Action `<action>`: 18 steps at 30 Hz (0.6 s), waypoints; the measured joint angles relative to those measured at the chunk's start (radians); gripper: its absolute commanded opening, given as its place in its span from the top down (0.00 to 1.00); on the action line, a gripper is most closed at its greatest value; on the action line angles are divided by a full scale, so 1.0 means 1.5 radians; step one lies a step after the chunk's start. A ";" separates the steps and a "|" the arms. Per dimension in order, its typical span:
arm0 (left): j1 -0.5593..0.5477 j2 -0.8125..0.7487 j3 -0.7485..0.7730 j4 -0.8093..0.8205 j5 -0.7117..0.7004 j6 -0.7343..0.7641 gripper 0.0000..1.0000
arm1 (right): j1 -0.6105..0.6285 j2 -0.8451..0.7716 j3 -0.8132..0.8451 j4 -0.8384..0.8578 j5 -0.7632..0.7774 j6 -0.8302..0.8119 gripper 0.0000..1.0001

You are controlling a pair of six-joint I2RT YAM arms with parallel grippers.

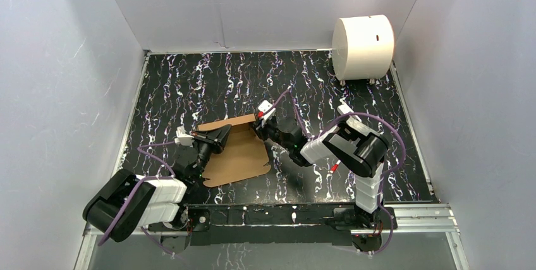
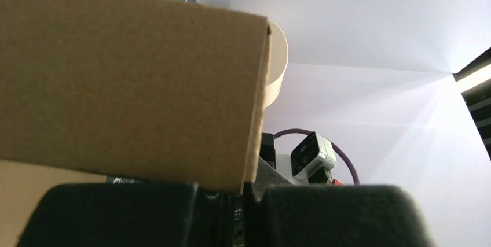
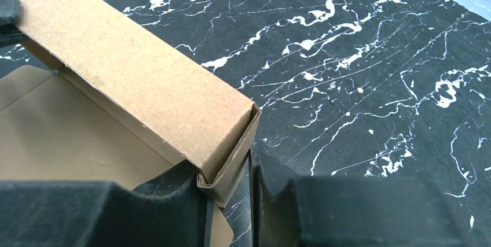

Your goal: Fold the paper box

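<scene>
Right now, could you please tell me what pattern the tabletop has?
The tabletop is black with white marble-like veins; right wrist view shows it best.

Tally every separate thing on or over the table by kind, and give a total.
paper box, brown: 1
white cylinder: 1
grippers, black: 2 (left gripper, right gripper)
marker-like thing, red and white: 1
Total: 5
</scene>
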 measured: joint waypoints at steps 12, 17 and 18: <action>-0.031 0.004 0.000 0.000 -0.049 0.000 1.00 | 0.018 -0.001 0.004 -0.009 0.079 0.004 0.65; -0.033 0.005 0.000 0.000 -0.072 0.011 1.00 | 0.012 -0.001 0.003 -0.011 0.030 -0.003 0.57; -0.034 0.006 0.000 0.000 -0.077 0.014 1.00 | 0.010 -0.002 0.001 -0.011 0.015 -0.002 0.55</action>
